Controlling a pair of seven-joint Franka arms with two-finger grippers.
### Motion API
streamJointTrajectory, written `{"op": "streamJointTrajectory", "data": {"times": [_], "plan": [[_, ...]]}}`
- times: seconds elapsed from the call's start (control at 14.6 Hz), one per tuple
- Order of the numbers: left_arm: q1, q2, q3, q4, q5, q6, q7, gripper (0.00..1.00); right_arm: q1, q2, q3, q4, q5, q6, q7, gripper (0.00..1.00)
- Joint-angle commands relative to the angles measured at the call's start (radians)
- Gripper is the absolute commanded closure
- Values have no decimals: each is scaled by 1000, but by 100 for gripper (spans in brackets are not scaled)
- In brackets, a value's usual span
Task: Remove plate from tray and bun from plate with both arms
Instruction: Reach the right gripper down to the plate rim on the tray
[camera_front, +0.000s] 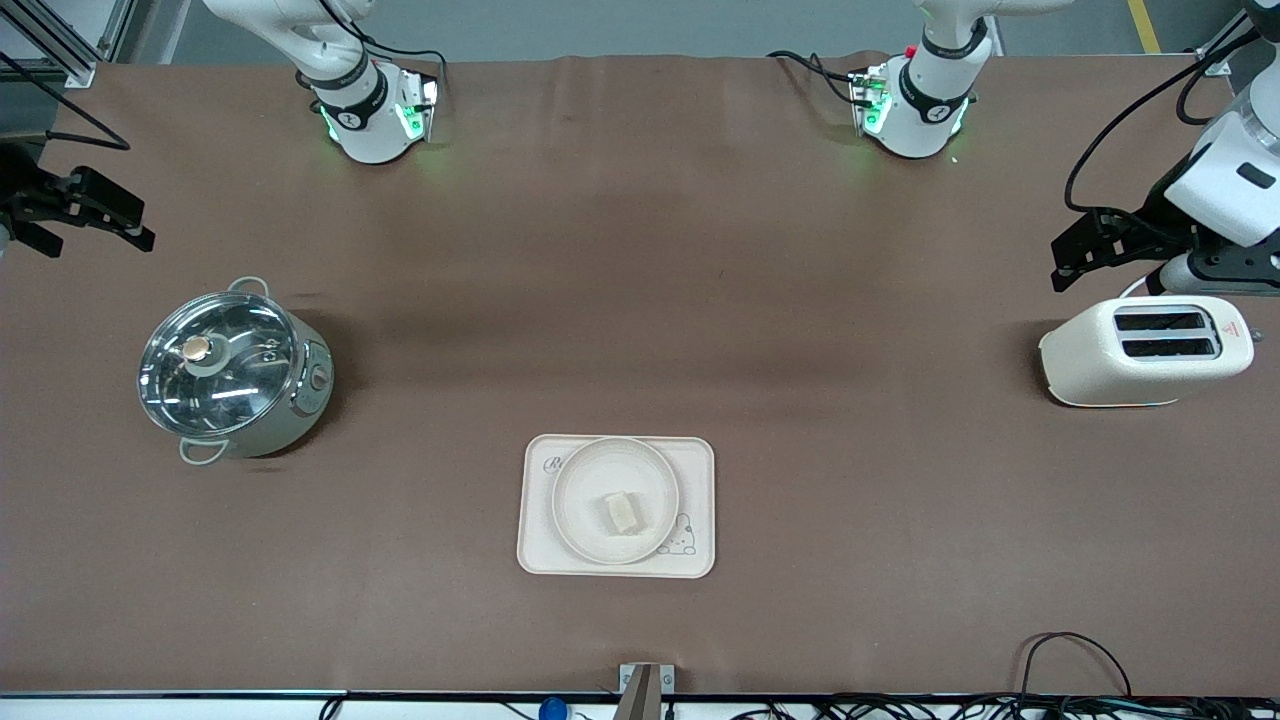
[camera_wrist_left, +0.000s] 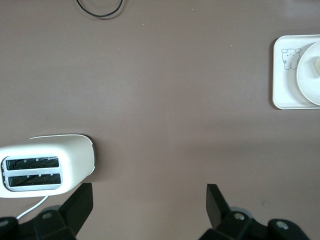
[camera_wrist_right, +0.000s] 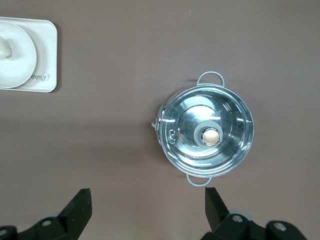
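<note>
You have the right end effector (camera_front: 88, 215) at about nine o'clock in the front view, hanging over the counter (camera_front: 640, 300) at the right arm's end, its fingers (camera_wrist_right: 80, 207) spread wide with nothing between them. That arm waits. Just past it, the steel pot (camera_front: 235, 370) sits on the counter under a glass lid (camera_wrist_right: 207, 132) with a pale knob (camera_front: 196, 349), one loop handle at each side. From the right wrist view you look straight down on that pot, with the counter bare around it.

Toward six o'clock, nearer the front camera than everything else, lies the tray (camera_front: 700, 460), cream and rectangular. The plate (camera_front: 590, 490) rests inside it, near the middle, covering part of the script while the bunny drawing (camera_front: 683, 536) shows at the corner beside it. The bun (camera_front: 621, 512) sits on the plate, close to its middle. Both end effectors are well apart from the tray.

At about three o'clock you find the cream toaster (camera_front: 1145, 350), two slots facing up, its cord trailing off by the left arm. The left end effector (camera_front: 1085, 250) hangs over the counter just beside the toaster, fingers (camera_wrist_left: 217, 205) spread and empty. That arm waits too.
</note>
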Motion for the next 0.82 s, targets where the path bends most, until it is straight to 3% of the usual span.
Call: {"op": "streamJointTrajectory", "data": {"times": [0.0, 0.55, 0.75], "plan": [[6, -1, -2, 13, 1, -10, 5, 0, 12, -9, -7, -11, -21, -5, -6, 0], [0, 0, -5, 14, -3, -10, -8, 0, 44, -8, 1, -3, -21, 2, 2, 0], [0, 0, -6, 14, -3, -10, -8, 0, 70, 8, 45, -9, -7, 57, 63, 0]]}}
